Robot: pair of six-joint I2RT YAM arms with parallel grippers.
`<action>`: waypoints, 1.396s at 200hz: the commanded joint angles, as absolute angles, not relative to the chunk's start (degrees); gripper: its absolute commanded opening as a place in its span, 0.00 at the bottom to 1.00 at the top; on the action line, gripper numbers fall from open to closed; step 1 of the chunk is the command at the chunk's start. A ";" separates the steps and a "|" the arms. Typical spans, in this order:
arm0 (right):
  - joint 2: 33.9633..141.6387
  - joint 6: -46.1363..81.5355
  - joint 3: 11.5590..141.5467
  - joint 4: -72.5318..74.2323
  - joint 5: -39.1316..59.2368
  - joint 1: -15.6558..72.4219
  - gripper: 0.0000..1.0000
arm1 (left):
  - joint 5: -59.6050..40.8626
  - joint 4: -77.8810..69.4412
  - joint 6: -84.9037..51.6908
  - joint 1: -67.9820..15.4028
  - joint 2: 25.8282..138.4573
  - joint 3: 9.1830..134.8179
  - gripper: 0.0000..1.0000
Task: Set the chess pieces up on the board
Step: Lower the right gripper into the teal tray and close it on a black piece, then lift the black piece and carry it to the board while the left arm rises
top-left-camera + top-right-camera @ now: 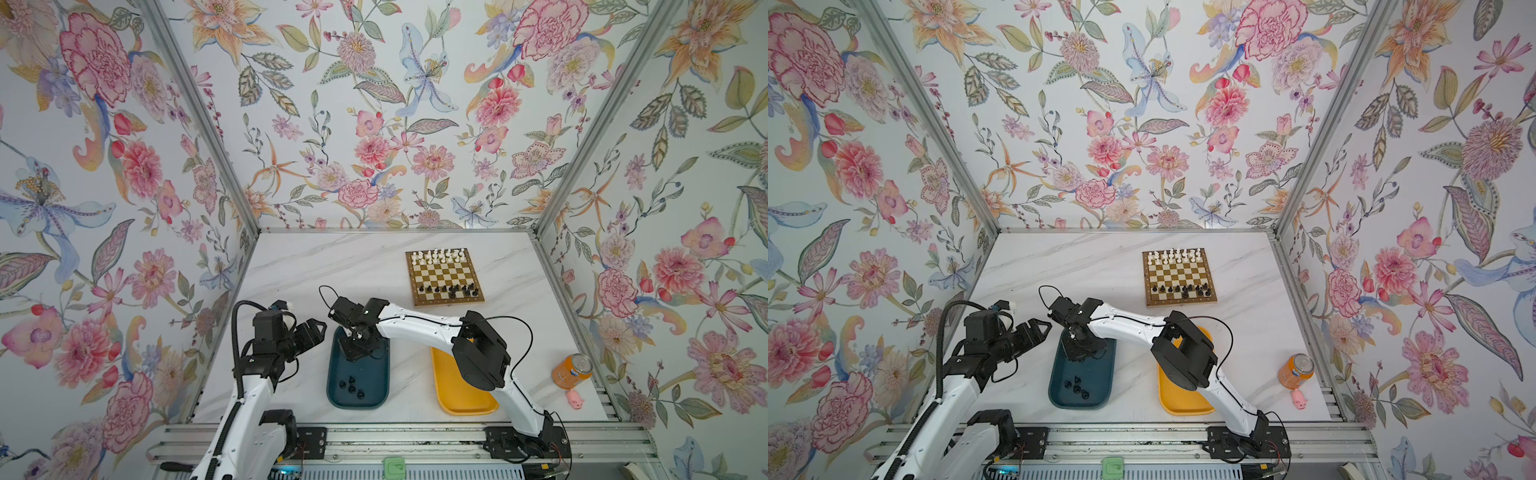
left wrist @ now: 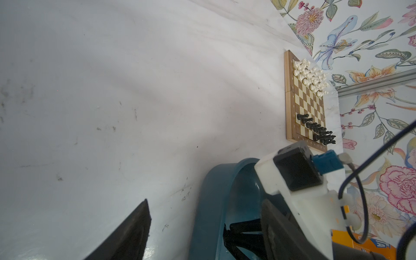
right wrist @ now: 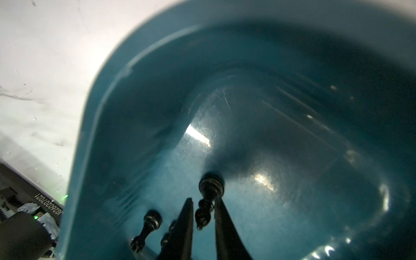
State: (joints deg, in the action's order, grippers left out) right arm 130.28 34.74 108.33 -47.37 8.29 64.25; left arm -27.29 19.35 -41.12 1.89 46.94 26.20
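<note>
The board (image 1: 444, 276) (image 1: 1179, 276) (image 2: 306, 101) lies at the back right of the table. White chess pieces (image 1: 440, 255) fill its far rows and black ones (image 1: 449, 289) stand along its near rows. Several loose black pieces (image 1: 351, 386) (image 1: 1075, 386) lie in the near end of a teal tray (image 1: 374, 395). My right gripper (image 1: 356, 347) (image 3: 204, 200) reaches across into the tray's far end, closing on a black chess piece (image 3: 210, 184); another loose piece (image 3: 148, 220) lies beside its fingers. My left gripper (image 1: 320, 328) (image 2: 206, 225) hangs open just left of the tray, holding nothing.
A yellow tray (image 1: 457, 395) sits right of the teal one, partly under my right arm. An orange can (image 1: 571, 370) and a pink toy pig (image 1: 575, 401) stand at the right edge. Flowered walls close in the table on three sides.
</note>
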 commanded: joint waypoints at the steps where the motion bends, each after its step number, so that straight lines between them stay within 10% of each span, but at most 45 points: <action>1: 131.57 33.85 109.69 -49.64 7.27 63.90 0.19 | -28.39 19.69 -40.12 2.64 46.99 27.69 0.78; 279: 116.86 27.66 114.26 -63.36 -3.98 51.49 0.05 | -29.76 8.81 -44.91 3.58 53.67 30.15 0.79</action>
State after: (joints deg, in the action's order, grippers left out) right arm 120.05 29.85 113.58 -59.46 -1.02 53.65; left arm -28.56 12.25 -43.13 3.64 52.64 27.03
